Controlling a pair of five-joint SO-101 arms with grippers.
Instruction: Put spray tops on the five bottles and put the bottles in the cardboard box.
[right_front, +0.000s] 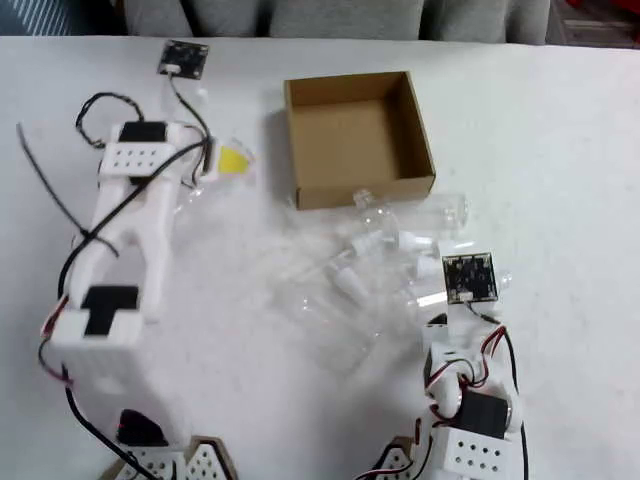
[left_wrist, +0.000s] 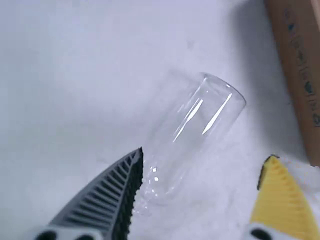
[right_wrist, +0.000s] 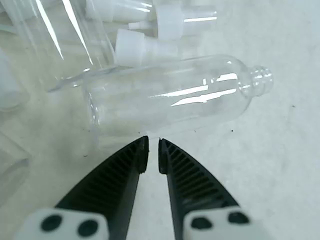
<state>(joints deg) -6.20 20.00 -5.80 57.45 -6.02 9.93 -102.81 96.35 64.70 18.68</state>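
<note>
Grasping looks to be the step in hand: nothing is sitting in the cardboard box (right_front: 360, 190) yet. The left gripper (left_wrist: 205, 155) is standing wide open and holding nothing. A lone bottle (left_wrist: 197, 130) is lying on the bench (left_wrist: 75, 75) between its grey and yellow fingers, just beside the outer wall of the box. To do this well, I judge the gripper should be closing across the middle of the barrel rather than near either end. A smooth round body is likely to be rolling or slipping out under an off-centre squeeze. Light pressure should be enough on thin plastic. I cannot tell whether this bottle's neck is carrying a top.

The right gripper (right_wrist: 152, 142) is pressed almost shut with nothing in it, its tips hovering just short of the side of a second bottle (right_wrist: 175, 97). That bottle is lying on its side with its threaded neck open and bare. Just beyond it, white spray tops (right_wrist: 145, 47) are lying among more bottles, in the heap (right_front: 365, 265) just beside the box. In my judgement the right gripper will be needing to open before taking a top, ideally by its collar, so the top is going squarely onto a neck.

The bottles are looking clear and glossy, barely standing out from the pale bench, with their edges showing mostly as bright streaks.
</note>
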